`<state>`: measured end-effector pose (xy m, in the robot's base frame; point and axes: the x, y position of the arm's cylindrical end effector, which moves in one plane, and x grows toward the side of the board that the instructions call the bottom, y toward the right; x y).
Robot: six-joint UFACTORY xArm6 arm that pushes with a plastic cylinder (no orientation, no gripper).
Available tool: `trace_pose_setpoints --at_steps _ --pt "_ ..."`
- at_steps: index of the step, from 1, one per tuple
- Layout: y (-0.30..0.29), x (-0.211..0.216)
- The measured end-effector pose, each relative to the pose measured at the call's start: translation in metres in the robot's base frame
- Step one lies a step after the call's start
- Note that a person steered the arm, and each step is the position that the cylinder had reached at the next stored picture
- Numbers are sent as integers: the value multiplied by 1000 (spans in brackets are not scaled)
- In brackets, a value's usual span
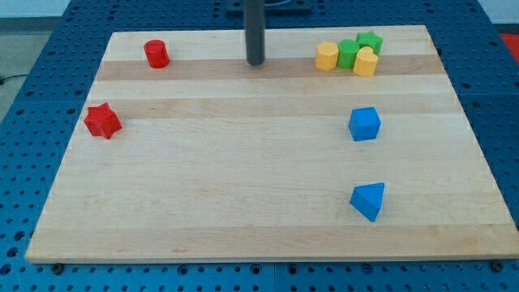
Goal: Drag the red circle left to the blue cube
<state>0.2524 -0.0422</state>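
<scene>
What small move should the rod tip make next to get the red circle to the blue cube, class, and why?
Probably slide my tip toward the view's left, round to the far-left side of the red circle. The circle sits at the board's top left, while the blue cube lies well toward the view's right and lower, and my tip stands between them, touching neither. A push from there would likely send the circle toward the cube.

Red circle [156, 53] and star [102, 121]; blue cube [364, 124] and wedge [368, 200]; two yellow blocks [327, 56] [365, 62]; two green blocks [348, 53] [370, 40]; pale wood-grained bench [227, 186]; dark tip [256, 62].
</scene>
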Motion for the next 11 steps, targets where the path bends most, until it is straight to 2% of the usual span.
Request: trace_pose_setpoints --at_steps 1,2,3,4,5,6,7,8,9,11 --pt "-99 -26" --pt "-173 -49" --pt "-207 -33" --pt "-171 -38" --pt "-157 -9" --pt "-155 15" --pt "-184 40" --pt "-198 84" --pt "-185 89" --pt "-166 156"
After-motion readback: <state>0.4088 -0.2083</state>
